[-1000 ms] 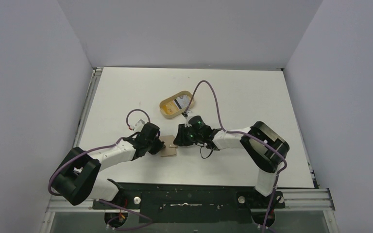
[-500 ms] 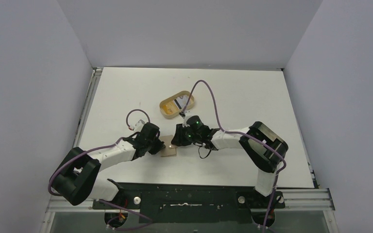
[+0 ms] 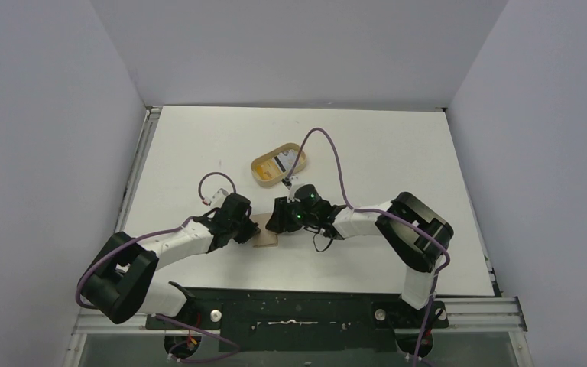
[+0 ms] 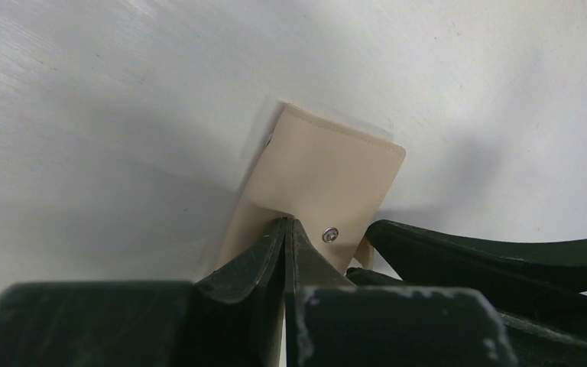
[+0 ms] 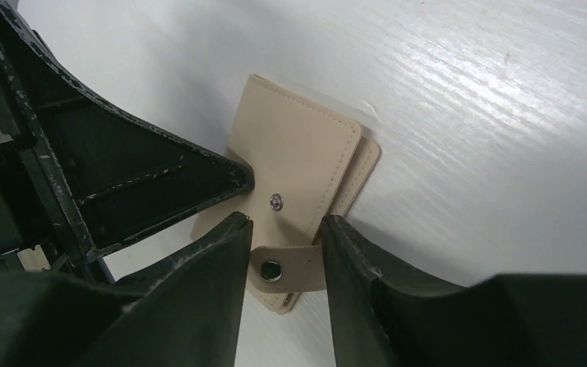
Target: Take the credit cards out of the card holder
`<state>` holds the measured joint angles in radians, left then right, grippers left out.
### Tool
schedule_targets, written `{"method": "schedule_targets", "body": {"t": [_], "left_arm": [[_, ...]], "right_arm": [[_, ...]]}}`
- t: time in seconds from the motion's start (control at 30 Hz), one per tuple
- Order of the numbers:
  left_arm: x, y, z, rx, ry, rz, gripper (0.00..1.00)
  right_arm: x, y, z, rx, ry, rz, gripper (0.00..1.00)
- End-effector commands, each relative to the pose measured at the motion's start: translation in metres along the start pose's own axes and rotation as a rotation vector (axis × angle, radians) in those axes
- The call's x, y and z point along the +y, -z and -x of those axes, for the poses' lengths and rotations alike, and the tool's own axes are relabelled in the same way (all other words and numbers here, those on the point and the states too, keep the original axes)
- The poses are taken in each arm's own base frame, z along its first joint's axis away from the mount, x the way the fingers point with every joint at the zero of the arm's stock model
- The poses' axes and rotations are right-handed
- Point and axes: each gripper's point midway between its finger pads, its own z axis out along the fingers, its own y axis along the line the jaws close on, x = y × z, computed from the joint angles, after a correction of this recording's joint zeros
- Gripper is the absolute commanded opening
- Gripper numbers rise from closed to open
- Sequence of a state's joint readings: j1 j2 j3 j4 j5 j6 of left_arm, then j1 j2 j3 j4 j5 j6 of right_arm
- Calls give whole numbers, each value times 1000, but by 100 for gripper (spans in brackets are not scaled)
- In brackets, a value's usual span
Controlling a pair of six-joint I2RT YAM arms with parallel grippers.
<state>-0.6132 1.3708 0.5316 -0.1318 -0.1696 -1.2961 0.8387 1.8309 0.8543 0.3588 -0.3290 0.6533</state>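
Note:
The tan card holder [image 3: 266,239] lies folded on the white table between my two grippers. In the left wrist view my left gripper [image 4: 287,223] is shut on the near edge of the card holder [image 4: 329,164], beside its snap stud. In the right wrist view my right gripper [image 5: 283,227] is open, and its fingers stand either side of the unsnapped snap tab [image 5: 290,267] of the card holder [image 5: 298,149]. No credit cards show in the card holder. Orange-yellow and whitish cards lie in the oval tray.
The oval tan wooden tray [image 3: 264,170] stands just behind the grippers, toward the table's middle. My left gripper's finger [image 5: 145,191] shows close beside the wallet in the right wrist view. Grey walls enclose the table on three sides.
My right gripper has moved a little to the left, closer over the card holder. The left arm and the card holder have stayed in place.

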Motion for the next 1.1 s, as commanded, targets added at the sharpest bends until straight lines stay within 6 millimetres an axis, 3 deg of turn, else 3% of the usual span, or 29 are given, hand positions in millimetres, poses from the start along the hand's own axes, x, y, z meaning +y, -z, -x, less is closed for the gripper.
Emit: {"method": "schedule_targets", "body": {"t": [0.0,0.07,0.3,0.5,0.7,0.87,1.07], "left_arm": [[78,-5,-9,19,-82,250,0],[78,-4,-9,18,-82,250,0],[79,-4,-9,19,-83,253,0],[79,-3,-9,18,-83,252,0],[78,-4,-9,16,-82,250,0],[78,-4,-9,17,-85,250,0],[79,-3,-9,17,-83,250,0]], "right_arm": [[19,6,15,-61,39,68,45],[19,8,14,-61,43,68,51],[10,18,13,-75,45,34,51],[5,44,25,-150,27,-36,50],[-6,61,23,-111,13,-168,51],[-8,61,19,-78,14,-198,47],[15,51,24,-68,58,-130,44]]}}
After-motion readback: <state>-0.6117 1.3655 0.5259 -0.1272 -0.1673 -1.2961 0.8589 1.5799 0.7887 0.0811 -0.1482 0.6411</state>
